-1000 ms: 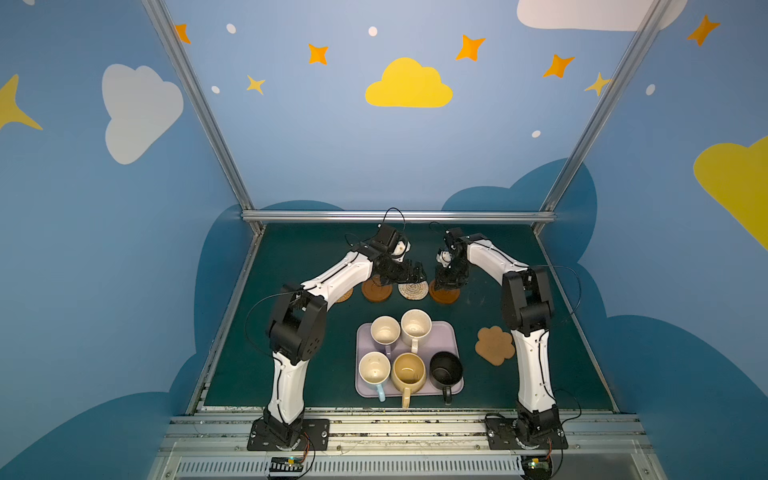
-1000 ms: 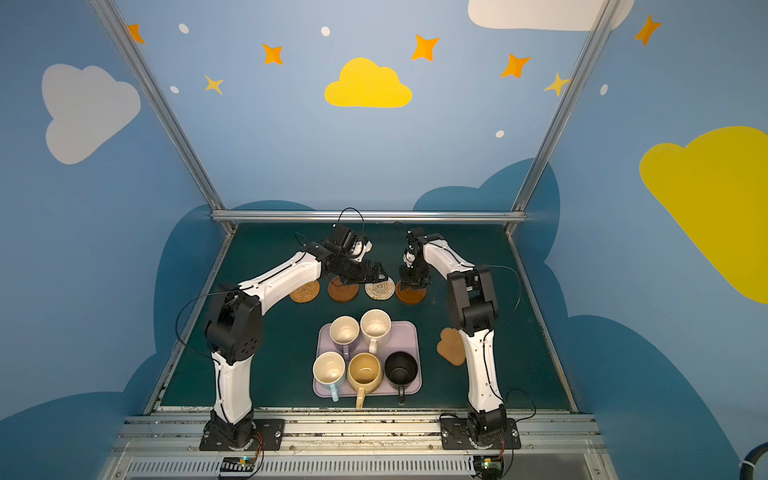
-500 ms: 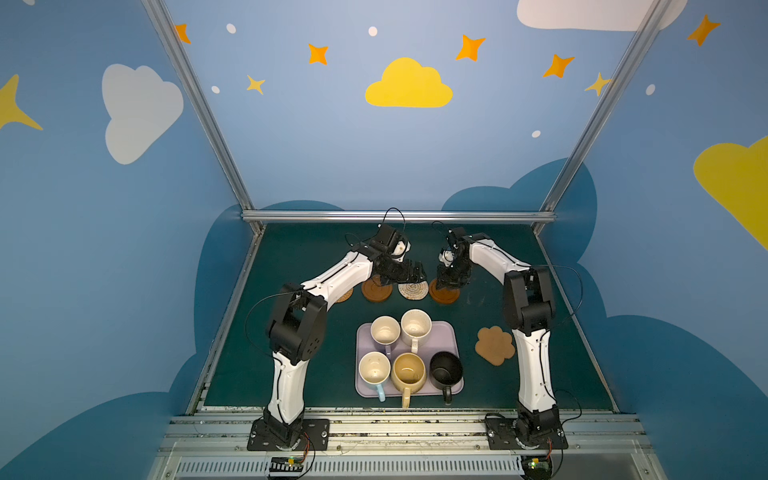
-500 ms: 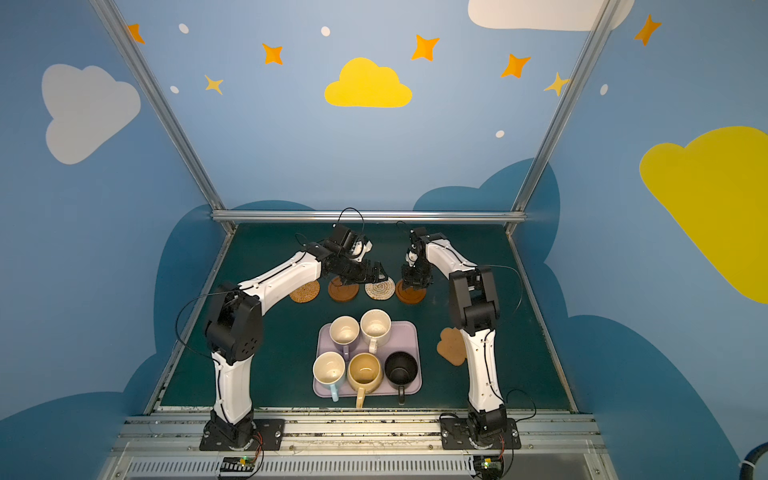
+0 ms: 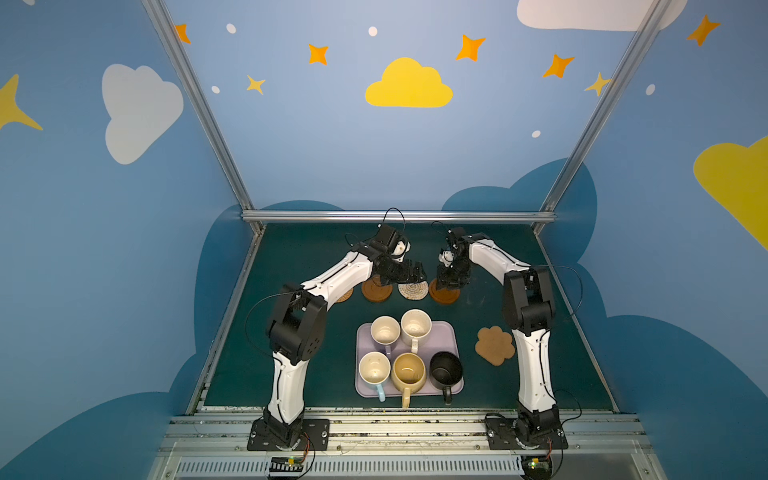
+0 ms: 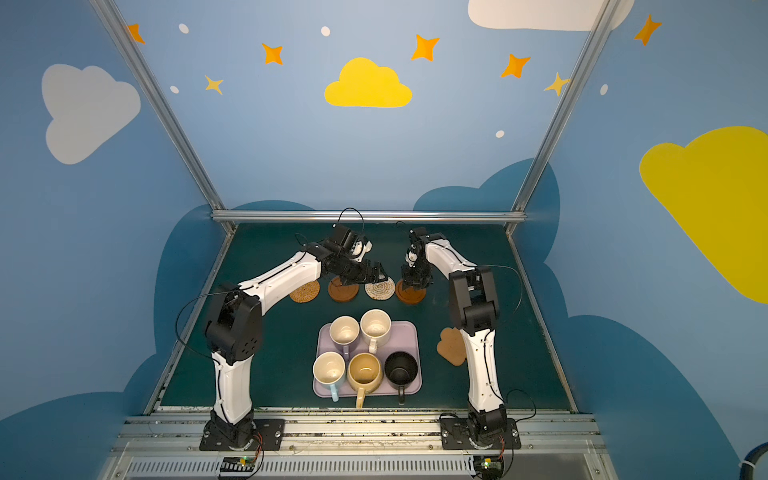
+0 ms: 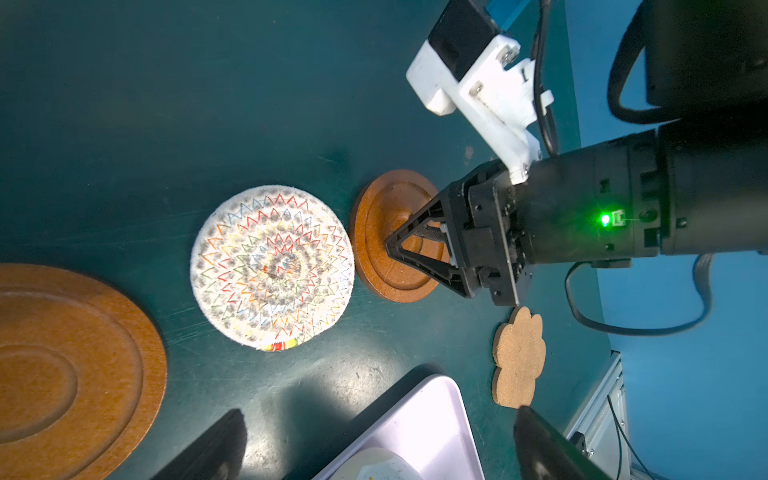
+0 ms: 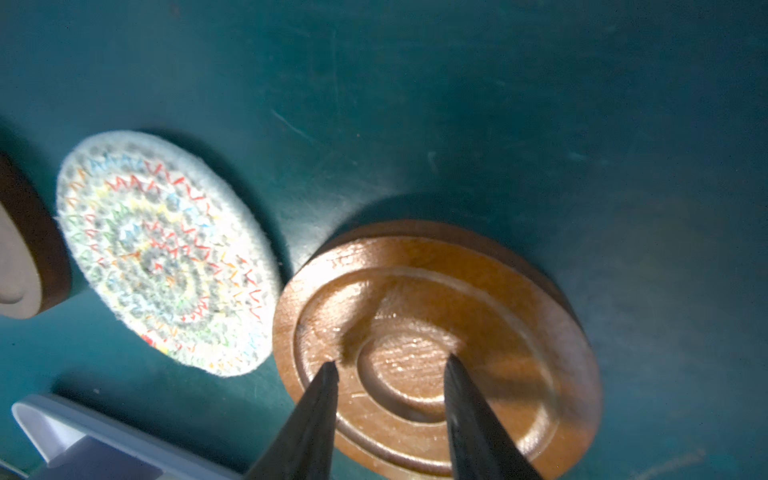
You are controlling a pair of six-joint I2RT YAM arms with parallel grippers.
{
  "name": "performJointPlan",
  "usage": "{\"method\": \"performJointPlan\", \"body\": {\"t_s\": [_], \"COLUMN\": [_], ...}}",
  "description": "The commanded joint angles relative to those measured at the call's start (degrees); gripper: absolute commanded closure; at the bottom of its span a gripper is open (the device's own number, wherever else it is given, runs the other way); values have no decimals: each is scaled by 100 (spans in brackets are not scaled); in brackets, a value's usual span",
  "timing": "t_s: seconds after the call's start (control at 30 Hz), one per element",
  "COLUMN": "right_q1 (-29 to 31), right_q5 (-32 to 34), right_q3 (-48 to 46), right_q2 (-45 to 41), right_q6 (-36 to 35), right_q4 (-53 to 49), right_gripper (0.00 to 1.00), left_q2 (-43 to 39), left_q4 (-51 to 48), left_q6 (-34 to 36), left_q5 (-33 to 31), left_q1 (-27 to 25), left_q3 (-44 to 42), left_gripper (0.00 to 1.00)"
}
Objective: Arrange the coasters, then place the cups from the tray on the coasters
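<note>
Wooden disc (image 8: 436, 291) sits directly under the right gripper (image 8: 390, 361), half-parted tips seemingly pressing its centre, grasping nothing; left gripper (image 7: 380, 410) released.

In a top view your left arm (image 5: 332, 276) hides most of the tan woven coaster (image 5: 345, 296), back along the arm from the left claw (image 5: 415, 275). That claw covers part of the brown coaster (image 5: 372, 294) under it. The right claw (image 5: 444, 284) covers part of the other brown coaster (image 5: 446, 297), and you cannot tell if its tips touch the wood. Your right arm (image 6: 478, 365) hides one edge of the paw coaster (image 6: 451, 345). In the left wrist view, the tray (image 7: 419, 422) and a cup (image 7: 374, 466) by the left claw's tips run off the picture's edge.
</note>
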Motion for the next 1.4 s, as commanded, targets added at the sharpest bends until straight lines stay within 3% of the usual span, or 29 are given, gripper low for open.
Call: {"method": "performJointPlan", "body": {"t_s": [0.0,0.43,0.53,0.97,1.37], "right_q1": [-212,-247,-196,-80,-79], "right_q5": [682,791,455,403,373], "right_q3": [-203,-292,-259,-22,-72], "right_q2": [217,81,80,121,-673], "right_q6": [-28,-88,-156,-224,-193], "right_q4": [-140,-111,-17,-89,-2], "right_gripper": [57,57,57,56,50], "left_q2": [-163,-161,-162,-170,-273], "left_q4": [-42,29,22,79,57], "left_q6": [-1,-67,-53,-100,-87], "left_q5": [41,75,59,74,-63], "left_q1": [21,14,16,6,1], "left_q3": [50,-3,-12,-4,68], "left_gripper": [0,0,0,0,0]}}
